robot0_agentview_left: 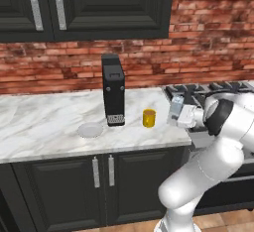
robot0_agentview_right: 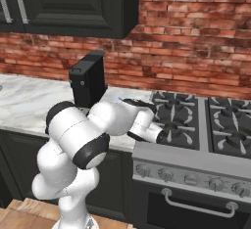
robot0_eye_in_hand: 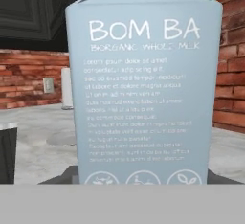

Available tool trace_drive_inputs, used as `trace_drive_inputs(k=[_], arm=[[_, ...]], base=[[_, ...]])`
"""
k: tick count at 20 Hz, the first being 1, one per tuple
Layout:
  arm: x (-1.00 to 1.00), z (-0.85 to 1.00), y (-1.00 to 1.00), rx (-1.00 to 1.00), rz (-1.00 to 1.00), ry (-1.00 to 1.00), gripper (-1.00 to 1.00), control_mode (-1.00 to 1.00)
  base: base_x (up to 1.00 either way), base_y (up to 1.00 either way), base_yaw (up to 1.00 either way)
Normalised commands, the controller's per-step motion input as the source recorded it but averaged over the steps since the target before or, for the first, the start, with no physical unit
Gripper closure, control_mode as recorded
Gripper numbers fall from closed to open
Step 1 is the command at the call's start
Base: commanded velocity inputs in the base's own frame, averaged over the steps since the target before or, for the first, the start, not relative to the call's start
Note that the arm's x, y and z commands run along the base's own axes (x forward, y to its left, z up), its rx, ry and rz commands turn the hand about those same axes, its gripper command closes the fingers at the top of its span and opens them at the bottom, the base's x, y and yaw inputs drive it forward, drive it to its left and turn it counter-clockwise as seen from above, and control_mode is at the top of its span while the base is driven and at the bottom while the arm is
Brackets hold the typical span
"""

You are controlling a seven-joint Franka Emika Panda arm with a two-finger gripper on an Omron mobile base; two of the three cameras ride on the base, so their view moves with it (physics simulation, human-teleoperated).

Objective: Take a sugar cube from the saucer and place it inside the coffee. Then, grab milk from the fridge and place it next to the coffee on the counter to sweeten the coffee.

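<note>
The milk carton (robot0_eye_in_hand: 143,82) stands upright just in front of the hand camera, held in the tool (robot0_agentview_left: 177,113), whose jaws are closed on its sides. It hangs above the right end of the desk (robot0_agentview_left: 44,122), near the yellow coffee cup (robot0_agentview_left: 149,118). I judge the carton is kept upright so it can be set down beside the cup. The white saucer (robot0_agentview_left: 90,130) lies left of the black coffee machine (robot0_agentview_left: 113,89).

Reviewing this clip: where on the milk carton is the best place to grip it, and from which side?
Grip the milk across its flat body, below the gabled top, coming from the side with the fingers level. The carton stands upright, its walls are flat and parallel, and the sloped top gives no flat pads. The gripper seems to hold it that way near the coffee.
</note>
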Motion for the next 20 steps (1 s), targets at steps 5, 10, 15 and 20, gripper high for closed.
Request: trace_drive_inputs(k=[5,10,15,20], arm=[[0.07,-0.25,0.0,0.0,0.0,0.0,1.0,-1.0],[0.14,-0.18,0.0,0.0,0.0,0.0,1.0,-1.0],[0.09,-0.2,0.0,-0.04,0.0,-0.06,1.0,-1.0],[0.01,-0.25,0.01,-0.13,0.0,-0.12,1.0,-1.0]], base=[[0.0,0.0,0.0],[0.0,0.0,0.0],[0.0,0.0,0.0],[0.0,0.0,0.0]])
